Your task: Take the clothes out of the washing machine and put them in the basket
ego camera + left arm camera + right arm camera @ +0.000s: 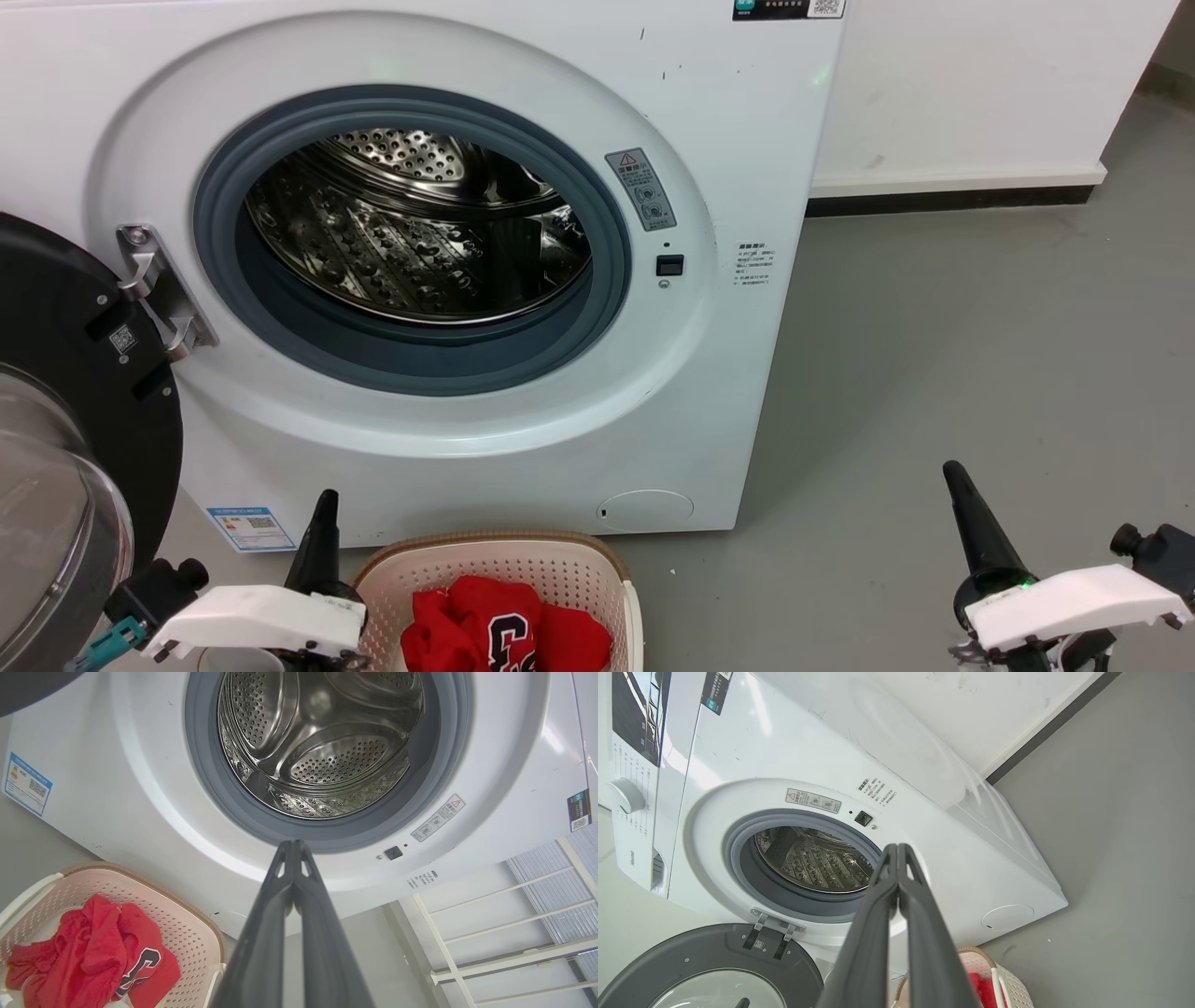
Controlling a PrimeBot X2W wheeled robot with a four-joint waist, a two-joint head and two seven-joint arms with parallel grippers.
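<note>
Lying bunched in the basket (523, 567) are the clothes (467, 623).

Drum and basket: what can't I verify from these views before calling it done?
Drum front floor: hidden behind the grey seal, head and wrist views.
Basket near end: cut off by head view's bottom edge.
Under the clothes: covered, all views.

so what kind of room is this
Probably a laundry area: a large white front-loading washing machine, a cream perforated plastic basket holding red jersey clothes, and a grey floor.
</note>
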